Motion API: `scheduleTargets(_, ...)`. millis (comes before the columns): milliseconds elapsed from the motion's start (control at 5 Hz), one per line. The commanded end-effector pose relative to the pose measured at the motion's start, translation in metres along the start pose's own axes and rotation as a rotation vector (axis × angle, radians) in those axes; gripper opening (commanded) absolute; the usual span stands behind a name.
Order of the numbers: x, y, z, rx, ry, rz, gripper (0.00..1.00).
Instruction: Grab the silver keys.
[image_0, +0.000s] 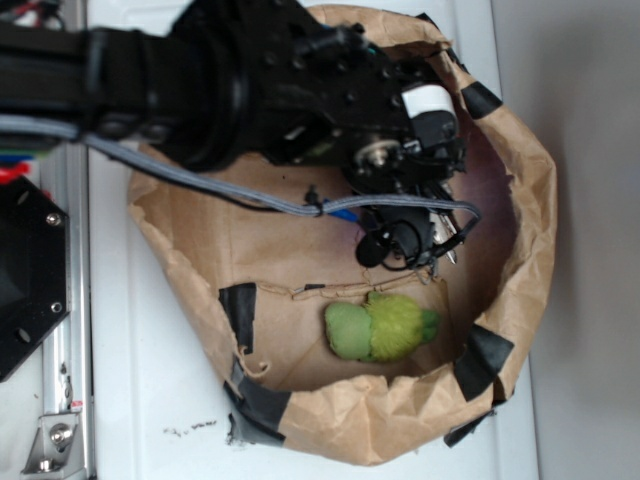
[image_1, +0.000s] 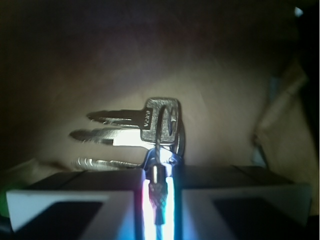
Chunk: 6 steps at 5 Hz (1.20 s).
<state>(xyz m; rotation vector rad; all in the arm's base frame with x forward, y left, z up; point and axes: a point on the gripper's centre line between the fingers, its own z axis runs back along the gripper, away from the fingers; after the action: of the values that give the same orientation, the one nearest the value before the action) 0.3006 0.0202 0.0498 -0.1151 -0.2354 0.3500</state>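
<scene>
The silver keys (image_1: 160, 120) hang just past my fingertips in the wrist view. Three blades fan out to the left from flat heads joined on a thin wire ring. My gripper (image_1: 159, 172) is shut on the braided wire loop of the bunch, pinched in the narrow bright slit between the two fingers (image_1: 100, 185). The keys appear lifted off the brown paper behind them. In the exterior view my gripper (image_0: 420, 240) is inside the brown paper bag (image_0: 520, 200), on its right side. The keys are too dark and small to make out there.
A fuzzy green plush toy (image_0: 380, 328) lies on the bag floor just below my gripper. The crumpled bag walls, patched with black tape (image_0: 483, 360), ring the arm. A grey cable (image_0: 250, 195) trails left. A metal rail (image_0: 70, 300) runs along the left edge.
</scene>
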Motion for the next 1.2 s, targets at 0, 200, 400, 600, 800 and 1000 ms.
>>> scheduleTargets(0, -0.016, -0.021, 0.105, -0.238, -0.081, -0.154, 0.00)
scheduleTargets(200, -0.019, -0.024, 0.103, -0.209, -0.072, -0.176, 0.00)
scheduleTargets(400, -0.011, -0.024, 0.090, -0.143, -0.007, -0.113, 0.00)
scheduleTargets(600, -0.015, -0.025, 0.090, -0.137, -0.001, -0.135, 0.00)
scheduleTargets(800, -0.020, -0.026, 0.092, -0.150, 0.002, -0.168, 0.00)
scheduleTargets(1000, -0.020, -0.025, 0.092, -0.157, 0.003, -0.162, 0.00)
